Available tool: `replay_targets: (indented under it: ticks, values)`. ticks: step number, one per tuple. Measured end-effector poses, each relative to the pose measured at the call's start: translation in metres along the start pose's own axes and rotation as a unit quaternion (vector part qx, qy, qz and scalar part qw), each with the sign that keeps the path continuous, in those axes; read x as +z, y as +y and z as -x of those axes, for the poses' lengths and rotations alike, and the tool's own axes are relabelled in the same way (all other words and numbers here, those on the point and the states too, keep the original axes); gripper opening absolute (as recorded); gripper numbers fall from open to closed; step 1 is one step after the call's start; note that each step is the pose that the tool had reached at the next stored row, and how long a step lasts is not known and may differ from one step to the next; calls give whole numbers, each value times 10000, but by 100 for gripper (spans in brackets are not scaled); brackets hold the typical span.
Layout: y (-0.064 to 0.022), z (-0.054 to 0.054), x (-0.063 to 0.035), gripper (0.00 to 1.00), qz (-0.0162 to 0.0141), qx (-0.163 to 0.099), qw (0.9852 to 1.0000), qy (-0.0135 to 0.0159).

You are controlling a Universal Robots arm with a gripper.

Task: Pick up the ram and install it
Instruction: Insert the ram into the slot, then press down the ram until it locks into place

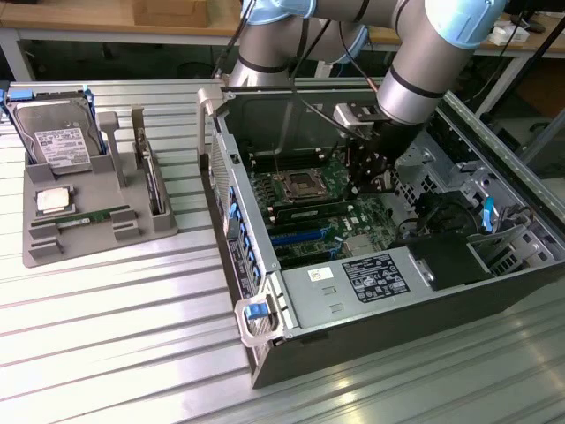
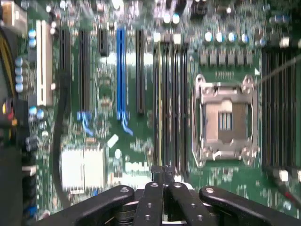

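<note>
Inside the open computer case [image 1: 265,353], the pincer [image 2: 162,176] hangs closed above the memory slots [image 2: 170,103]. The CPU socket [image 2: 225,120] crowds its 3 o'clock side; expansion slots [image 2: 121,70] stand toward 9 o'clock.

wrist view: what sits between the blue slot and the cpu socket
One black slot, then a bank of narrow dark slots, seen in the wrist view.
</note>
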State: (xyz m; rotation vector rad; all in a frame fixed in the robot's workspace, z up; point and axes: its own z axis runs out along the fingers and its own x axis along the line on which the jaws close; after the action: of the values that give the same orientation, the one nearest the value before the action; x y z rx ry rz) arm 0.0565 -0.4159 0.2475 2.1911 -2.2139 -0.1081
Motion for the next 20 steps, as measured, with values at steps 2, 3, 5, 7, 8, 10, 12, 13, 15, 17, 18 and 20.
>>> replay_targets:
  ticks: [2,3,5,7,8,10,12,13,15,17,18,20]
  values:
    - [-137,1,-8,10,13,0,10000,0]
    - [-200,1,-13,10,17,1,10000,0]
    - [-225,6,-167,10,17,1,10000,-2]
    - [-225,9,-264,10,18,1,10000,-8]
    - [-225,9,-264,10,17,0,10000,-13]
    - [-225,9,-265,10,18,0,10000,-11]
    - [-225,9,-265,10,18,0,10000,-12]
    - [-225,9,-265,10,18,0,10000,-11]
    - [-225,9,-265,10,18,0,10000,-11]
    - [-214,9,-263,10,17,0,10000,-11]
    - [-154,7,-236,10,18,0,10000,-11]
    - [-50,4,-151,10,18,0,10000,-12]
